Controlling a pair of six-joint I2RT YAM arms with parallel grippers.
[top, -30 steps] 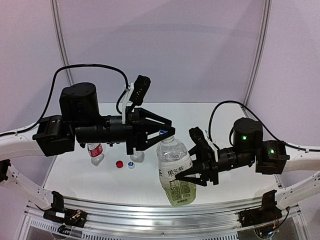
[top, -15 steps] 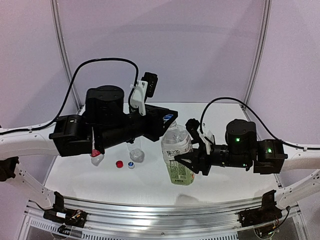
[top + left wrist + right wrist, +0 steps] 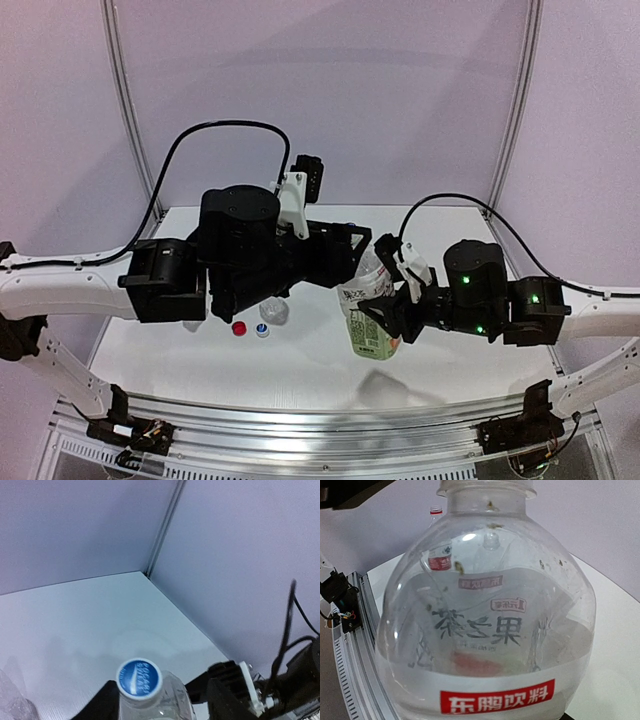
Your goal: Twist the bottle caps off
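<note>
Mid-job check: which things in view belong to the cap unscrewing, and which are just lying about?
Job:
- large labelled bottle, with its blue-and-white cap on
- slim bottle
- red-labelled bottle
- loose red cap
- loose white-and-blue cap

Not part of it:
- front rail
- arm cable

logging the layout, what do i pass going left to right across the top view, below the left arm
red cap → white-and-blue cap → large labelled bottle → right arm's motor housing
</note>
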